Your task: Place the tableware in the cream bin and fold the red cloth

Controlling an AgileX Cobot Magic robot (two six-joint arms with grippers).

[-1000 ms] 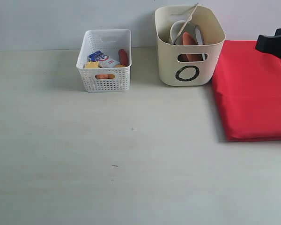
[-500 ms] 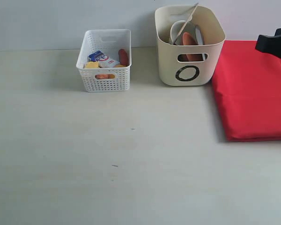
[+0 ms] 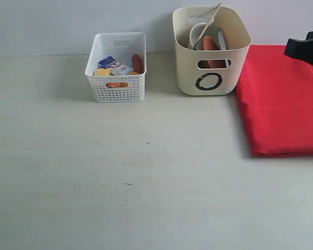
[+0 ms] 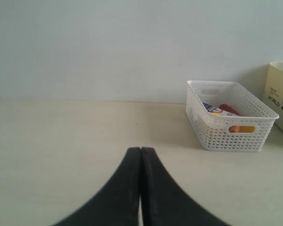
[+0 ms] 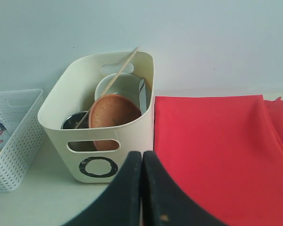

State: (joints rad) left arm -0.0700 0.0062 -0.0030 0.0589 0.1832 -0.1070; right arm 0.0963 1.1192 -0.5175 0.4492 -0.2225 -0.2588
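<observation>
The cream bin (image 3: 188,67) stands at the back, its black ring facing forward. Inside it lean a brown clay plate (image 5: 113,115), a pale bowl (image 5: 120,84), a steel cup (image 5: 73,121) and a wooden chopstick (image 5: 119,69) that pokes over the rim. The red cloth (image 3: 281,99) lies folded flat, right beside the bin. My right gripper (image 5: 142,154) is shut and empty, hovering in front of the bin and the cloth's edge. My left gripper (image 4: 140,150) is shut on nothing, over bare table far from the bin.
A white perforated basket (image 3: 117,88) with food items sits left of the bin. A black part of the right arm (image 3: 308,48) hangs over the cloth's far side. A pale wall runs behind everything.
</observation>
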